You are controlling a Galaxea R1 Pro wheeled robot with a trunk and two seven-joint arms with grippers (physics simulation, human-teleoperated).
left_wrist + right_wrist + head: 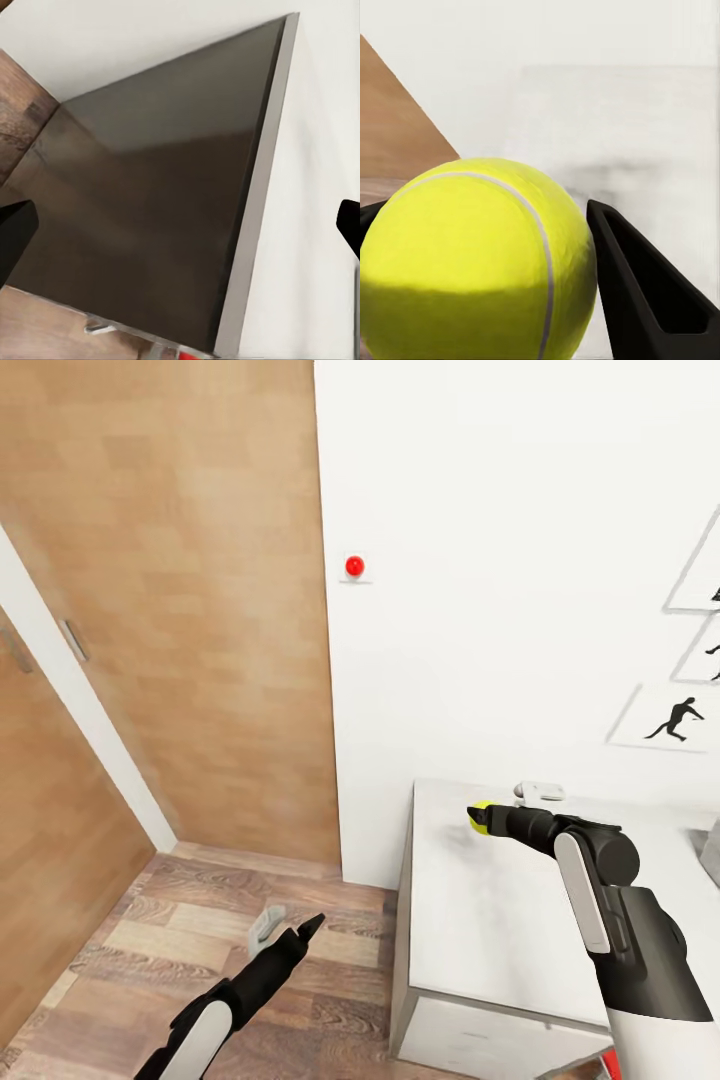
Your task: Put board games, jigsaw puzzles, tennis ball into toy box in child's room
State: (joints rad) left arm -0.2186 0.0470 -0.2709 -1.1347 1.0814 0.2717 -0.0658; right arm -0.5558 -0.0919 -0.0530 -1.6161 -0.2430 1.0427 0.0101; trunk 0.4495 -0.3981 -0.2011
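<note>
Right of centre in the head view, the right gripper (pixel 476 820) reaches over the pale grey top of the table (pixel 480 920) with the tennis ball (pixel 482 807) clamped between its fingers; the right wrist view shows the ball (pixel 472 262) large in the lower left, pressed against the dark finger (pixel 637 292) on its right. The left gripper (pixel 305 932) hangs at lower left over the wood floor (pixel 150 930), its fingers spread wide apart and holding nothing.
</note>
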